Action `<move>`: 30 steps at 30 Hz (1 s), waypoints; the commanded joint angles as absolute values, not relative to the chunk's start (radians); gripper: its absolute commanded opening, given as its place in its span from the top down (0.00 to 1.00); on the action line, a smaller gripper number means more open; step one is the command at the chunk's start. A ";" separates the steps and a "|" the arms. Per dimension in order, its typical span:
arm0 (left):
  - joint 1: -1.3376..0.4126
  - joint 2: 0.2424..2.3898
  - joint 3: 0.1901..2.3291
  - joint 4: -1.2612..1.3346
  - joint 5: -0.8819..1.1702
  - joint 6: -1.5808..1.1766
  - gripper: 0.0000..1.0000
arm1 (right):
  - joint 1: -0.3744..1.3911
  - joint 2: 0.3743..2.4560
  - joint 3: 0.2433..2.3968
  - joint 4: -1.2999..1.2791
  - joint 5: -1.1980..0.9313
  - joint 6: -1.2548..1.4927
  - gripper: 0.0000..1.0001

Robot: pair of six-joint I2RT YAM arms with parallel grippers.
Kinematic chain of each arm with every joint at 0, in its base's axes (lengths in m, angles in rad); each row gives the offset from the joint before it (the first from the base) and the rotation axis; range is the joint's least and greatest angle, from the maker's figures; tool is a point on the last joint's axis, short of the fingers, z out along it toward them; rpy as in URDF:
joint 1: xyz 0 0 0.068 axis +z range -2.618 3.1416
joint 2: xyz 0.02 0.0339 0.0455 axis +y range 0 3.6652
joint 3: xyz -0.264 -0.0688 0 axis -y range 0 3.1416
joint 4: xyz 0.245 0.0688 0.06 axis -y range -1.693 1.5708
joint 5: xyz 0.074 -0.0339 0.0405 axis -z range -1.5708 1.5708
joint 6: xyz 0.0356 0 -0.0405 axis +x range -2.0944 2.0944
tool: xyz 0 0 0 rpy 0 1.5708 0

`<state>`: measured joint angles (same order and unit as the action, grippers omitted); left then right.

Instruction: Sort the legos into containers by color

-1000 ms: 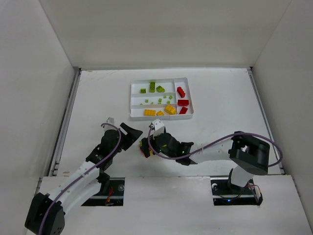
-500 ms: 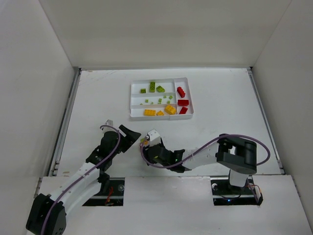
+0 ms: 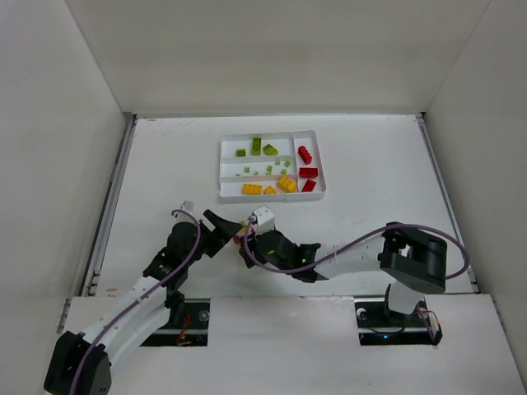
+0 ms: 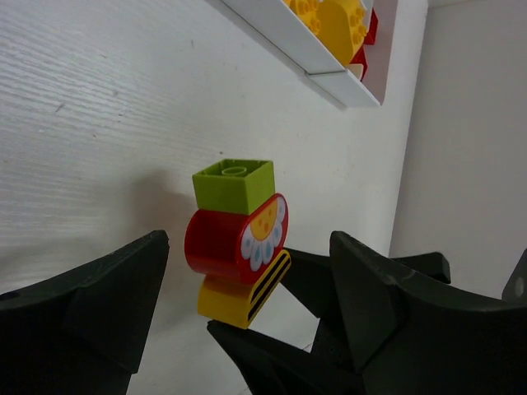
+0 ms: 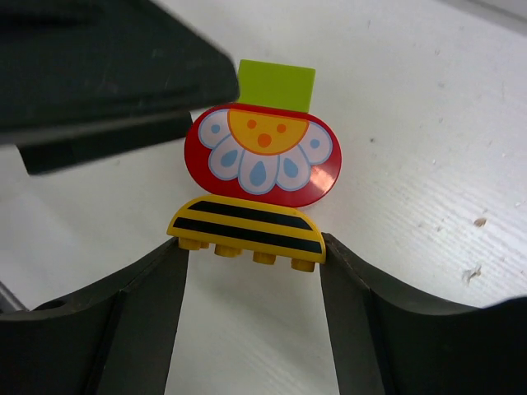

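- Right now the right hand (image 5: 252,249) is partly closed. Its two fingers press against the ends of a yellow black-striped piece (image 5: 247,224), so it grips the whole lego clump (image 4: 236,239) by that bottom layer.
- On the striped piece sits a rounded red piece (image 5: 262,156) printed with a white-petalled flower face, and a lime green cube (image 4: 233,183) tops the stack.
- In the left wrist view the clump looks lifted clear of the counter (image 3: 165,164), with its shadow falling on the surface beside it.
- Meanwhile the left hand (image 4: 249,244) stands wide open, one finger on each side of the clump. There is a visible gap on both sides, and it has hold of nothing.
- From above, the two hands meet tip to tip near the front of the counter, with the clump between them.
- Farther back, well apart from both hands, lies the white tray (image 3: 284,145).
- Its far long slot holds lime green bricks (image 3: 256,146).
- Its middle slot holds tiny green bits (image 3: 268,170).
- Its near slot holds yellow-orange bricks (image 3: 286,183).
- Its crosswise slot on the right holds red bricks (image 3: 305,154).
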<state>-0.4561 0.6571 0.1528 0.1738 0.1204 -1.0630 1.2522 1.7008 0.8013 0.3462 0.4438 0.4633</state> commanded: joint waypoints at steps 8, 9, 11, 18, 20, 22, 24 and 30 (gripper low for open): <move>-0.462 0.646 0.129 0.382 0.170 -1.112 0.27 | 1.168 1.603 0.802 0.498 0.253 0.503 0.41; -0.462 0.652 0.124 0.396 0.170 -1.115 0.29 | 1.168 1.603 0.804 0.505 0.238 0.505 0.41; -0.453 0.661 0.114 0.434 0.163 -1.130 0.31 | 1.170 1.606 0.810 0.509 0.209 0.506 0.41; -0.441 0.679 0.091 0.540 0.156 -1.163 0.42 | 1.170 1.601 0.796 0.532 0.199 0.538 0.41; -0.444 0.689 0.091 0.546 0.156 -1.163 0.47 | 1.168 1.601 0.793 0.538 0.202 0.538 0.41; -0.449 0.695 0.091 0.551 0.155 -1.163 0.51 | 1.168 1.601 0.793 0.538 0.210 0.538 0.41; -0.452 0.695 0.089 0.551 0.155 -1.163 0.53 | 1.168 1.601 0.793 0.538 0.213 0.541 0.41; -0.452 0.696 0.086 0.545 0.144 -1.166 0.64 | 1.157 1.594 0.785 0.551 0.218 0.554 0.41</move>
<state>-0.4469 0.6987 0.0902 0.4702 0.1291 -1.1576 1.1641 1.6333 0.8009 0.4618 0.2276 0.5354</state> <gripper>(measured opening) 0.372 0.668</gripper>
